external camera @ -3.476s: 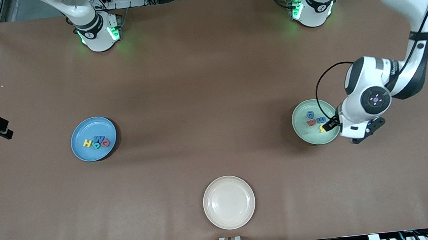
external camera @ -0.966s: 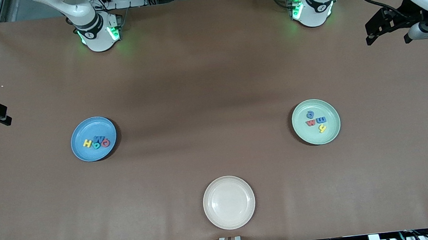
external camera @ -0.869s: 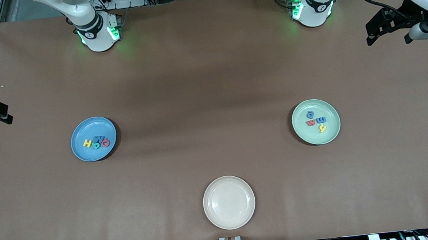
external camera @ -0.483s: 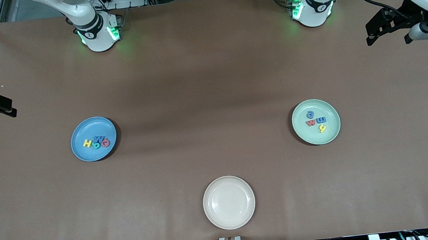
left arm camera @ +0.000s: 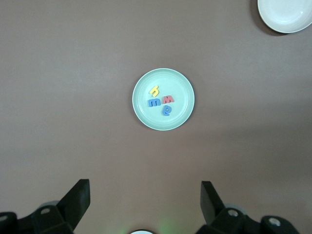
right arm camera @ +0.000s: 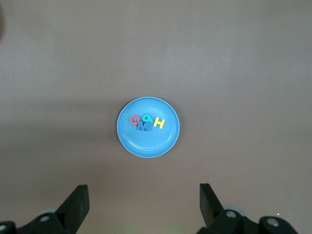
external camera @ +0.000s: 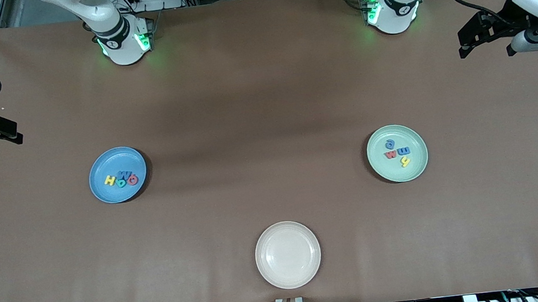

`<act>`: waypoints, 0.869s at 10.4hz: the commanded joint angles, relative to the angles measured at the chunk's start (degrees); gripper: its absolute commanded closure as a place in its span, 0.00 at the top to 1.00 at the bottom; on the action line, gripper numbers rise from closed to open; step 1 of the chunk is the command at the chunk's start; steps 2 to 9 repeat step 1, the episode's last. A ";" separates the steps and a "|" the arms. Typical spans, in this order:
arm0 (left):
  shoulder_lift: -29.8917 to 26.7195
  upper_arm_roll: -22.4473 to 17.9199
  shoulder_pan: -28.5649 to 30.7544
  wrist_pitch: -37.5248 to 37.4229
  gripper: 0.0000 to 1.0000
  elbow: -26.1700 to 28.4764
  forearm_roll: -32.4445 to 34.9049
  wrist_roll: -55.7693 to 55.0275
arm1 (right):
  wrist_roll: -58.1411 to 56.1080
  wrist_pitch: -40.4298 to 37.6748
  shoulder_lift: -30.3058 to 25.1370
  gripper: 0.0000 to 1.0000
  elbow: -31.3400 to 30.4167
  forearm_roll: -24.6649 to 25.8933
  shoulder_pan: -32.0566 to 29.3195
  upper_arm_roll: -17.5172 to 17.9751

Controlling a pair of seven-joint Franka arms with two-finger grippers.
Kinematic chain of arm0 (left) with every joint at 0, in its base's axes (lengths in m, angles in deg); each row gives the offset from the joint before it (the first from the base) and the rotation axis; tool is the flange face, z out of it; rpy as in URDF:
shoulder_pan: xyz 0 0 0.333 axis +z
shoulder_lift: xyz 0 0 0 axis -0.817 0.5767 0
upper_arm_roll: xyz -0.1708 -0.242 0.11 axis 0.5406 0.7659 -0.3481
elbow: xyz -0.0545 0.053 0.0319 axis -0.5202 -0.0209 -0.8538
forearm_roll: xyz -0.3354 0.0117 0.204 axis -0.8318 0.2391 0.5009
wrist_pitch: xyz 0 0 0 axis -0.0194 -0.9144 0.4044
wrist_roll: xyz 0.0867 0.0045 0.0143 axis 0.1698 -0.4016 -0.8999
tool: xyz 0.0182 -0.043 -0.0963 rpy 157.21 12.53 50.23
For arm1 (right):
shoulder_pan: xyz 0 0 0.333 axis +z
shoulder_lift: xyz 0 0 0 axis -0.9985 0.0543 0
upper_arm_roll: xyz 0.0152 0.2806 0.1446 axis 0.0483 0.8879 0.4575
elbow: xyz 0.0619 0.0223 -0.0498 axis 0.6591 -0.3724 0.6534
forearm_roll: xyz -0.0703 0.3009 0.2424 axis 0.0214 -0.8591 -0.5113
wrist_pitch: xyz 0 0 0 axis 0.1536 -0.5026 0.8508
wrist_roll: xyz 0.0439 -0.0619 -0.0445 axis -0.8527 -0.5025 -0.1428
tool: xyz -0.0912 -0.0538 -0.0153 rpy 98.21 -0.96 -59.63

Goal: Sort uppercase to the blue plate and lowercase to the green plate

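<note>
The blue plate [external camera: 103, 192] lies toward the right arm's end and holds the uppercase letters [external camera: 121, 178]: yellow H, blue W, teal letter, red round letter. It also shows in the right wrist view [right arm camera: 146, 144]. The green plate [external camera: 386, 171] lies toward the left arm's end and holds the lowercase letters [external camera: 397, 152]: yellow h, blue a, red w, blue m. It also shows in the left wrist view [left arm camera: 183, 87]. My left gripper [external camera: 464, 45] is open and empty, high over the table's end. My right gripper [external camera: 13, 138] is open and empty, high over its end.
A cream-white plate [external camera: 288, 254] lies nearest the front camera at the table's middle, with nothing on it; it also shows in the left wrist view [left arm camera: 285, 14]. Both arm bases [external camera: 123, 38] [external camera: 390, 8] stand along the table's edge farthest from the front camera.
The left gripper let go of the yellow h in the green plate and rose away to the table's end. The right gripper drifted slightly inward and up. The letters and plates stayed put.
</note>
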 commanded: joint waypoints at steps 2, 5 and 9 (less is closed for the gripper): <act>0.64 0.18 0.12 -0.74 1.00 -1.72 0.65 0.88 | -0.57 -1.74 0.69 1.00 1.27 0.00 0.20 -0.05; 0.64 0.18 0.12 -0.74 1.00 -1.72 0.65 0.88 | -0.57 -1.74 0.69 1.00 1.27 0.00 0.20 -0.05; 0.64 0.18 0.12 -0.74 1.00 -1.72 0.65 0.88 | -0.57 -1.74 0.69 1.00 1.27 0.00 0.20 -0.05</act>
